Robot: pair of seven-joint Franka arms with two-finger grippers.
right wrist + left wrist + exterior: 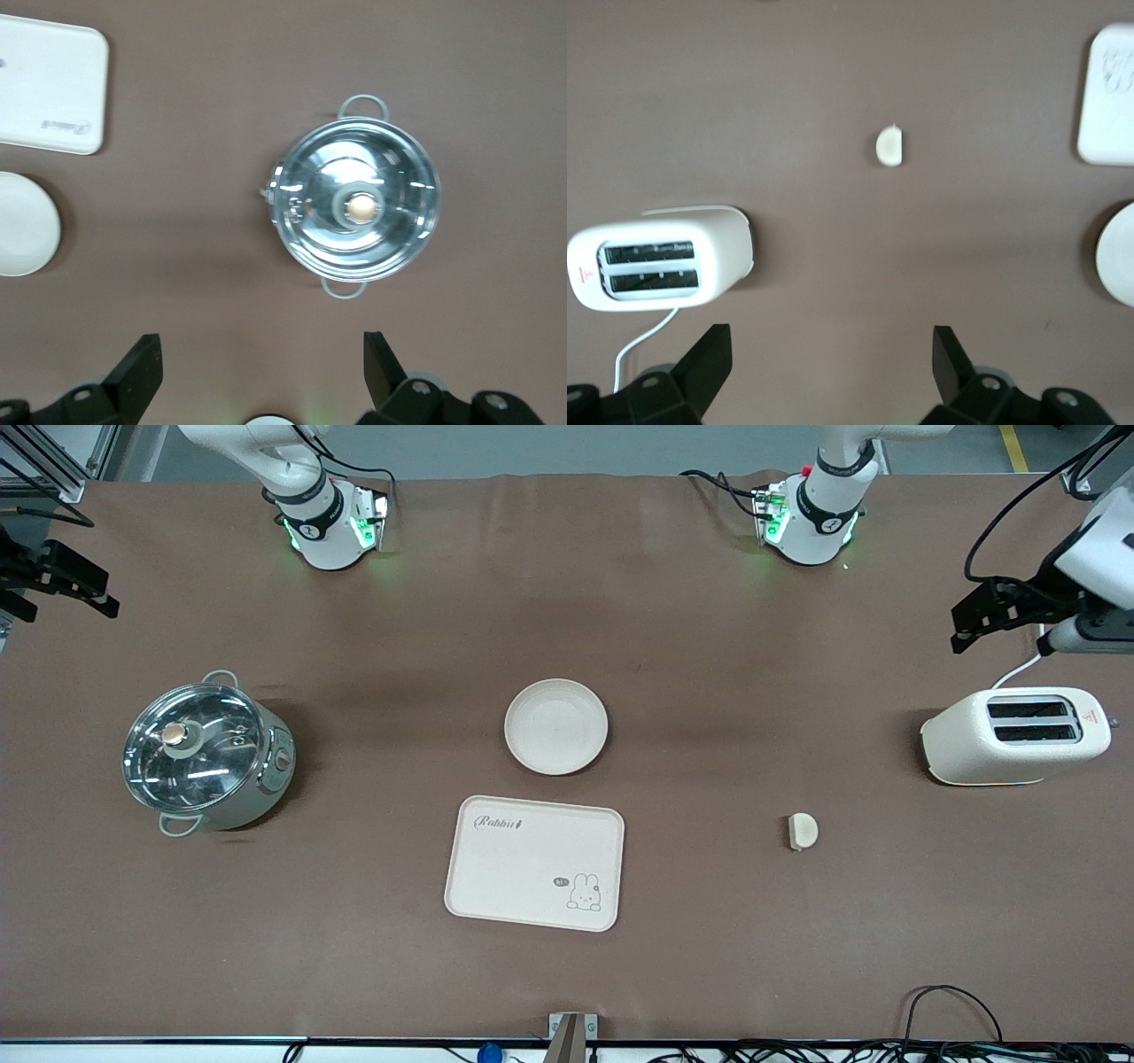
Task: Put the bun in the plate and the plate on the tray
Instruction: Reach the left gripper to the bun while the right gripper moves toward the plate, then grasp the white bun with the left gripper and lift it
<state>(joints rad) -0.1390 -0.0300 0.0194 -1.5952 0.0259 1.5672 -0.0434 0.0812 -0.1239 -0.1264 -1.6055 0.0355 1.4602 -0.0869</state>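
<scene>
The small cream bun (803, 831) lies on the brown table, nearer the front camera than the toaster; it also shows in the left wrist view (889, 147). The round cream plate (556, 726) sits empty mid-table, also in the left wrist view (1121, 266) and the right wrist view (22, 224). The "Rabbit" tray (534, 863) lies just nearer the camera than the plate, also in both wrist views (1109, 97) (49, 84). My left gripper (970, 624) (831, 341) hangs open and empty high beside the toaster. My right gripper (84, 589) (263, 347) hangs open and empty high beside the pot.
A cream toaster (1014, 735) (656, 266) with a white cord stands at the left arm's end. A glass-lidded steel pot (205, 755) (354, 208) stands at the right arm's end. Cables lie along the table's front edge.
</scene>
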